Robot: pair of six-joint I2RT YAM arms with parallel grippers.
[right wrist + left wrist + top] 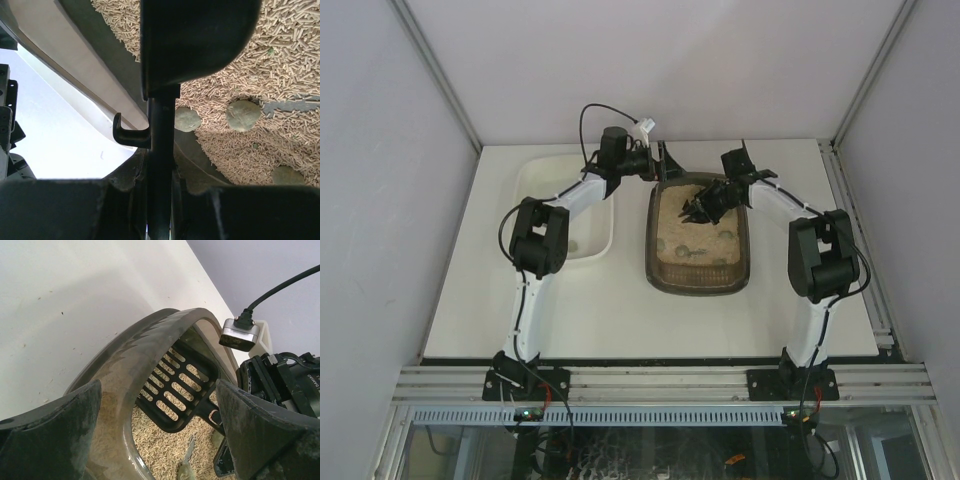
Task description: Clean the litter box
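The dark brown litter box (698, 288) sits mid-table, filled with beige pellet litter and a few grey-green clumps (243, 115). My right gripper (705, 207) hangs over its far half, shut on the handle of a black slotted scoop (180, 390). In the right wrist view that handle (162, 135) runs straight between the closed fingers, and the scoop's pan is just above the litter. My left gripper (660, 165) is at the box's far left corner, open wide. Its fingers (55, 435) straddle the rim (145, 350), one outside the wall and one inside.
A white tub (535, 170) stands left of the litter box, partly under my left arm. More clumps (692, 250) lie in the near half of the litter. The enclosure's walls close in the table at the back and both sides.
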